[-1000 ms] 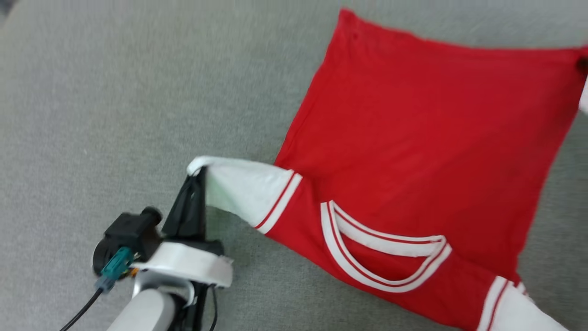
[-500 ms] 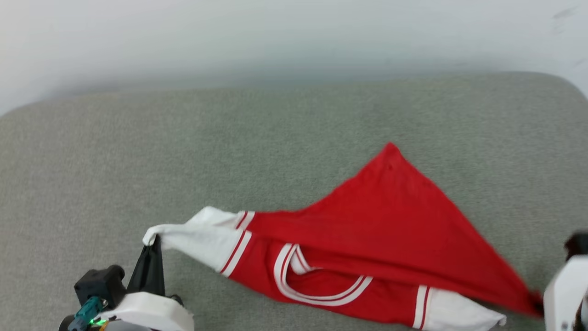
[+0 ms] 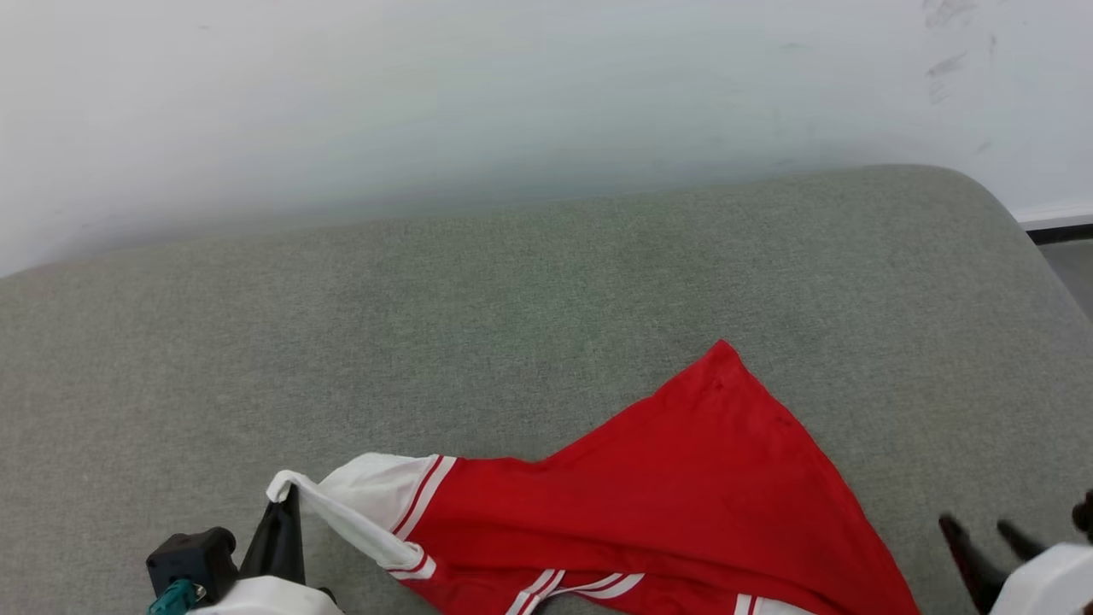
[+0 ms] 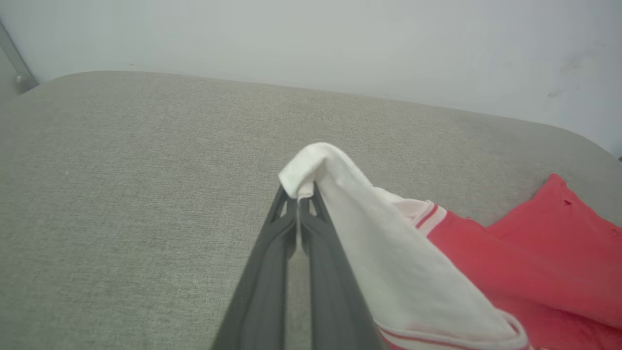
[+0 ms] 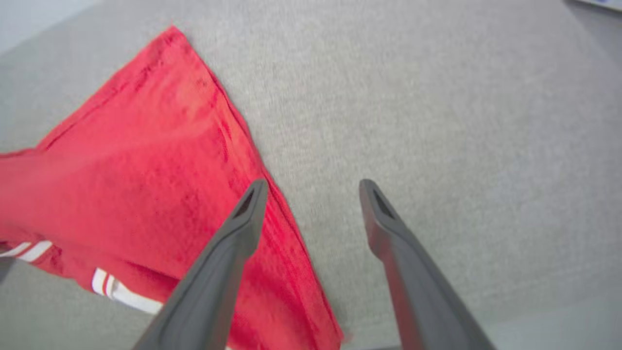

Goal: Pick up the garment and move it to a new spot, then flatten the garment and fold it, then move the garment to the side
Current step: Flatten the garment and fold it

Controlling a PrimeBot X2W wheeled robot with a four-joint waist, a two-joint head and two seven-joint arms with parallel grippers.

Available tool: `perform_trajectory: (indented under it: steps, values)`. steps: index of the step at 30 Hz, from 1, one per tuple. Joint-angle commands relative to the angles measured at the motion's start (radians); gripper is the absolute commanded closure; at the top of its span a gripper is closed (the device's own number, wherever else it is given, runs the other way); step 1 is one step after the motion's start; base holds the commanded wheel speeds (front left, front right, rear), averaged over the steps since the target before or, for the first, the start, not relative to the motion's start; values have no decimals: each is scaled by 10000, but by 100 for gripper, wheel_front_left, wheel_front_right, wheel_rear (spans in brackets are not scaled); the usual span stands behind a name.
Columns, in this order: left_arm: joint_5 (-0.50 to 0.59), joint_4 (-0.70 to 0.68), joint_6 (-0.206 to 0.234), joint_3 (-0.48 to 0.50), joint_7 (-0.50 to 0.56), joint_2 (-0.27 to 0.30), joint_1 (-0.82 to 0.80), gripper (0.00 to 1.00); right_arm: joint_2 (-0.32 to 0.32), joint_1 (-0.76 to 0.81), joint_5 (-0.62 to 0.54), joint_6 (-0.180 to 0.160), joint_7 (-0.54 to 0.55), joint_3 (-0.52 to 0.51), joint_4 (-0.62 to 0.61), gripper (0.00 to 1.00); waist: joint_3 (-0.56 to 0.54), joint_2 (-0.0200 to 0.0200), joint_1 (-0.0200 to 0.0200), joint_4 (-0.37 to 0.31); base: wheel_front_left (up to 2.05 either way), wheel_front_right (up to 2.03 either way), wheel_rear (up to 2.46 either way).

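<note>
The garment (image 3: 675,495) is a red jersey with white sleeves, lying half folded on the grey cushion near the front edge of the head view, one red corner pointing away. My left gripper (image 3: 283,497) is shut on the tip of a white sleeve (image 4: 311,167) and lifts it a little off the cushion; the left wrist view shows the fingers (image 4: 272,262) pinched together on the cloth. My right gripper (image 5: 313,187) stands open well above the cushion, to the right of the garment's right edge (image 5: 272,194), with nothing between its fingers. In the head view its dark fingertips (image 3: 952,530) show at the lower right.
The grey upholstered surface (image 3: 427,325) stretches wide to the left and back, ending at a pale wall (image 3: 512,102). Its rounded right corner (image 3: 1016,222) drops off toward a floor strip.
The right gripper has let go of the garment's red corner and opened; the cloth has dropped onto the cushion. The head camera has tilted up, so the wall came into view. The left grip is unchanged.
</note>
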Motion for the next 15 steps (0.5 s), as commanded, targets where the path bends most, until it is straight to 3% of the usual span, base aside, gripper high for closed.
perform_trajectory:
  steps: [1,4,7,12,15]
  values:
    - [68,-73,-27,-61,28,49,-103,100,-95,-369,-45,-4,-1120,166,46,0,71,0,3,33,0,0,0]
    - [139,-188,-42,-108,22,29,-334,100,-227,-957,-4,-4,-2739,434,441,0,231,0,3,102,0,0,0]
    - [231,-318,-70,-164,30,-18,-603,100,-461,-1688,199,-4,-3472,748,1099,0,501,0,3,216,0,0,0]
    - [395,-538,-130,-269,31,-73,-1153,100,-848,-3021,465,-4,-3488,1446,1929,0,1184,0,3,437,0,0,0]
    - [531,-665,-214,-368,29,-142,-1610,100,-1223,-4170,827,-4,-2800,2068,2349,0,1740,0,3,659,0,0,0]
